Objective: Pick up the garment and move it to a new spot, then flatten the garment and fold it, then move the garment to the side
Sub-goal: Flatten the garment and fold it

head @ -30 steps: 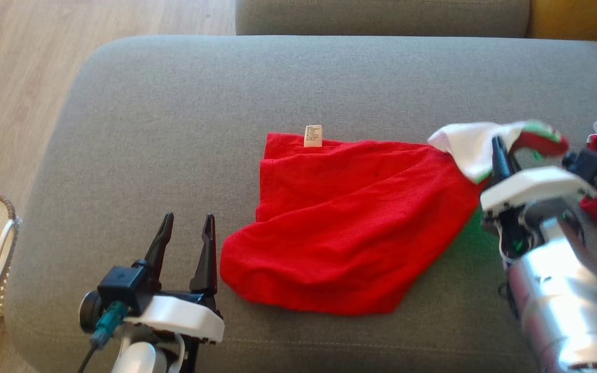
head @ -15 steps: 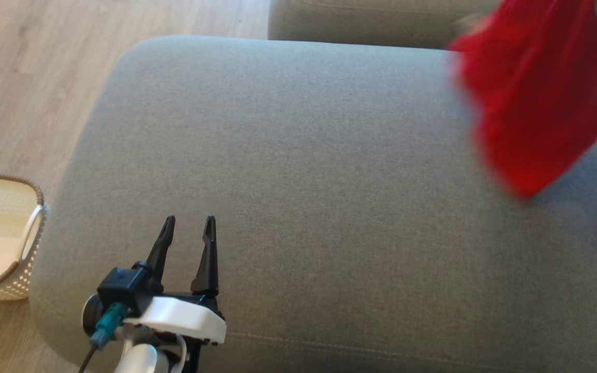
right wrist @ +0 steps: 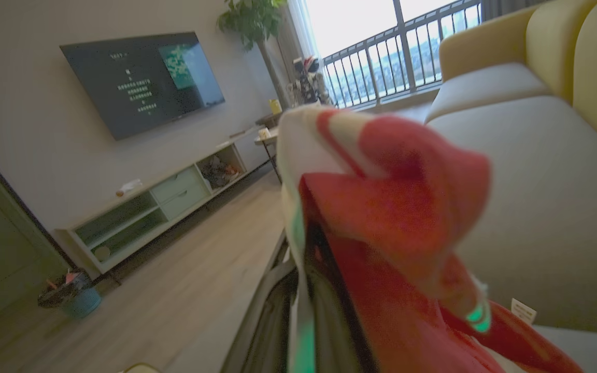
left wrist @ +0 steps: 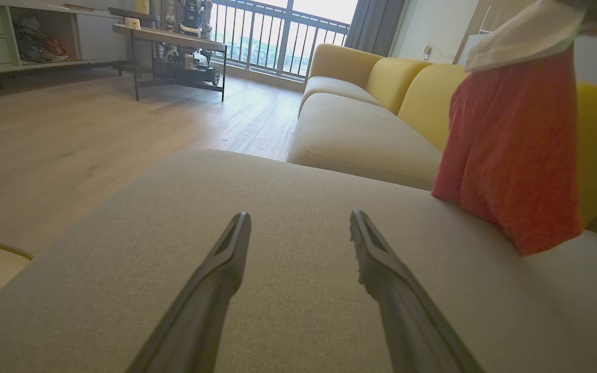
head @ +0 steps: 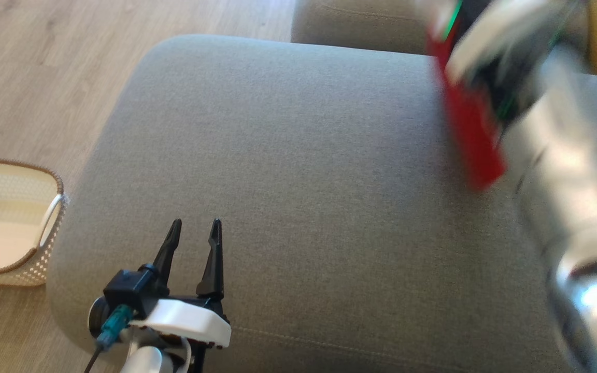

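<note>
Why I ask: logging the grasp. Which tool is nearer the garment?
Right. The right tool is shut on the garment; the left tool sits open, well to its left.

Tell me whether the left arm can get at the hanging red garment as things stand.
Probably, with a stretch: the left gripper is open, and only bare grey cushion separates it from the red garment hanging far to its right.

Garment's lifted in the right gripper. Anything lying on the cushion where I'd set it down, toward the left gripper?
Nothing visible does. The garment hangs over the cushion's right end; from there to the left gripper is bare fabric. The basket stands on the floor, off the cushion.
</note>
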Controlling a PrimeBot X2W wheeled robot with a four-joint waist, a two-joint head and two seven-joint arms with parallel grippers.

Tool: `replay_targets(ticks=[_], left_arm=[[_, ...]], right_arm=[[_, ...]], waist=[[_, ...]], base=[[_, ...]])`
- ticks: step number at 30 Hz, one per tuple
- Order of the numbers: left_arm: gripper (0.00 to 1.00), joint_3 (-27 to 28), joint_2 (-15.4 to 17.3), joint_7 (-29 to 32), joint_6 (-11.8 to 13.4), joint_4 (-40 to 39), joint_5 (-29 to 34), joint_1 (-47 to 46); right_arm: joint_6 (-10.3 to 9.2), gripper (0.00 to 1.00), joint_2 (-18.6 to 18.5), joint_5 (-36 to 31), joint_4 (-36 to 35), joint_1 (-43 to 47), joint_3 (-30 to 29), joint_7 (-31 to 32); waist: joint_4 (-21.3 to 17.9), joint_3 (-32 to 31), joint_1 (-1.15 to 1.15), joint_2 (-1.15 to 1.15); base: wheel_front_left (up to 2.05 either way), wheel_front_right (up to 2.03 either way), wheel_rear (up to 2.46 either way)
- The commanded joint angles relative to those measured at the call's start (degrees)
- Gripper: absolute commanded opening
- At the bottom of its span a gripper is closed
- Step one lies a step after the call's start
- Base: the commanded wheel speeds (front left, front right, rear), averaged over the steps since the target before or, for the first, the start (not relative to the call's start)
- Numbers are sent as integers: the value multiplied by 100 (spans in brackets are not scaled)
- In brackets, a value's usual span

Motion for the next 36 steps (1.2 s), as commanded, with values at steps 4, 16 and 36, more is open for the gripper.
replay_targets(ticks=[4,16,36], left_arm=[[100,115,-2,-30,-16,-85,-34,-274],[100,116,-2,-30,61,-45,-38,-317],[100,703,-2,-31,165,-559,-116,-375]], right_arm=[[-1,0,137,1204,-403,993,1261,116],[-1,100,137,3031,-583,1249,3453,526],[-1,100,-416,2205,68,615,3158,-1078]], waist=[[145,93,0,0],[184,4,0,0],[-1317,-364,0,0]], base=[[0,0,0],[0,0,0],[0,0,0]])
